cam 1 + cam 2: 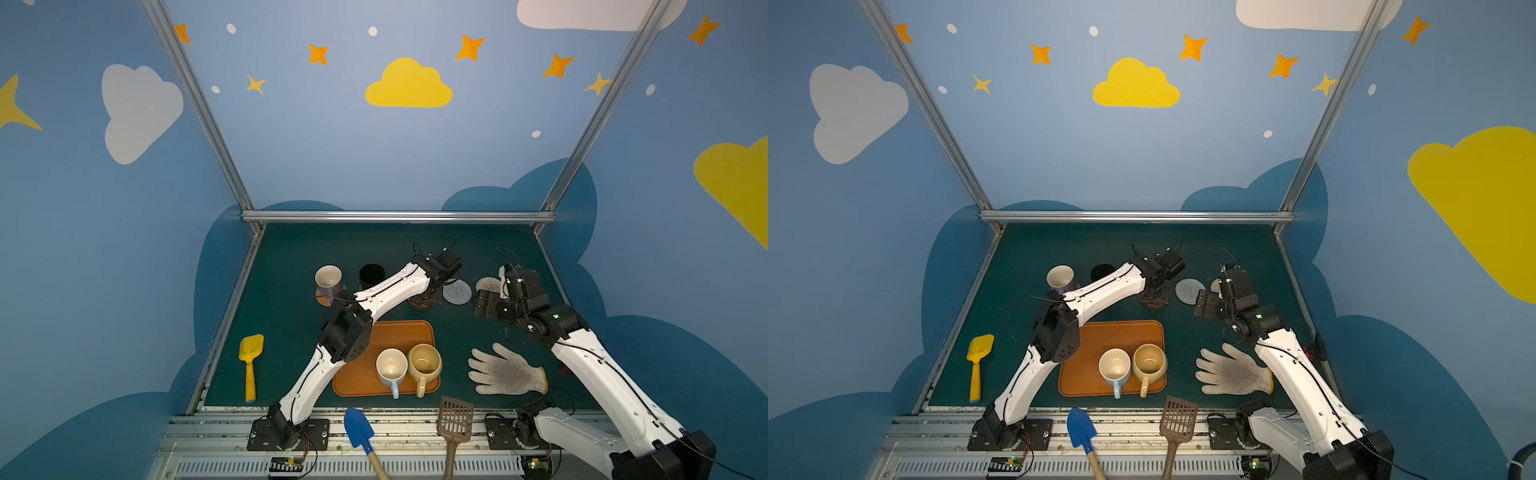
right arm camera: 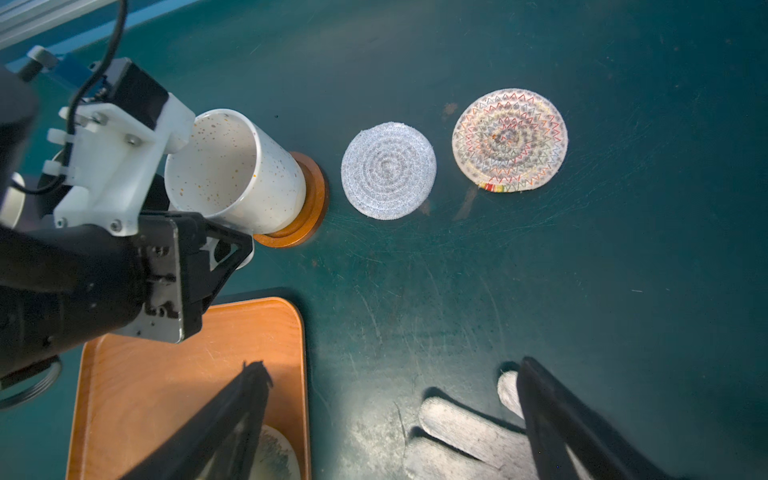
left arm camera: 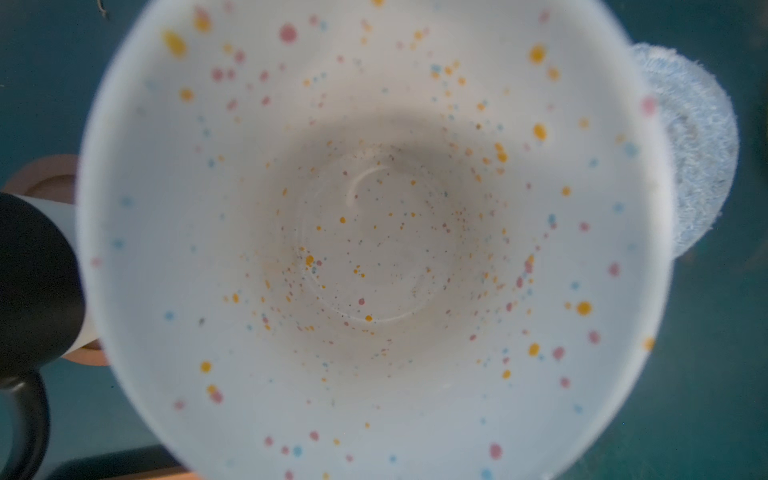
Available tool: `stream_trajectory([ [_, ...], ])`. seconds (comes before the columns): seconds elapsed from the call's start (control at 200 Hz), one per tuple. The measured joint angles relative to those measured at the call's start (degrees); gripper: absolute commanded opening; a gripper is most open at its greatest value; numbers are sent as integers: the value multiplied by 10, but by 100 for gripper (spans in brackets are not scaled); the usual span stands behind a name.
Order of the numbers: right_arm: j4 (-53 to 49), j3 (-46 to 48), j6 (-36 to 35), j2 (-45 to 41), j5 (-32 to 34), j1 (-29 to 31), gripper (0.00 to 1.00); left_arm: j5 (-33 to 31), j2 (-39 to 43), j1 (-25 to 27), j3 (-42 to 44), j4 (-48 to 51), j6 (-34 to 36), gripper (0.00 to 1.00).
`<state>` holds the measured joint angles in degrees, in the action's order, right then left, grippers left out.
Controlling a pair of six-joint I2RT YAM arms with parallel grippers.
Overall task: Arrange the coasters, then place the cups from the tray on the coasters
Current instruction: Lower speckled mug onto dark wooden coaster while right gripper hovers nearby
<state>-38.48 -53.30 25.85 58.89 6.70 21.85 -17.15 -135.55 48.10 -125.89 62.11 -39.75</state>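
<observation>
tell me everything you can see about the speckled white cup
The speckled cup is a tall, glossy cream-white mug that looks ceramic, dotted with orange, pink and blue flecks. It is empty, mouth up, its base on the brown wooden coaster beside the grey rope coaster. The left hand grips its side.

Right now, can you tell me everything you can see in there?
Cups: five; lilac cup on the orange woven coaster, black cup beside it, speckled cup on the brown wooden coaster, pale blue cup and tan cup on the tray.
Coasters: five seen; those two, a reddish-brown one under the black cup, plus grey-white coaster and beige coaster, bare, right of them.
Tray: one, orange-brown, front middle.
Glove: one, white, right of the tray.
Toy shovel: one, yellow, left side.
Spade: one, blue, front rail.
Slotted scoop: one, brown, front rail.
Table: one, dark green.
Left tool: one, black, shut on the speckled cup.
Right tool: one, black, open, near the glove.
</observation>
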Motion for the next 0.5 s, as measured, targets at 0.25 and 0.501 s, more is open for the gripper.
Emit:
stream_trajectory([
  [0.25, -4, 0, -6, 0, -2, -4, 93, 7, 1, -2, 16, -21, -20, 8],
  [0.501, -3, 0, -7, 0, -6, -5, 93, 11, 1, -2, 15, -24, -21, 23],
])
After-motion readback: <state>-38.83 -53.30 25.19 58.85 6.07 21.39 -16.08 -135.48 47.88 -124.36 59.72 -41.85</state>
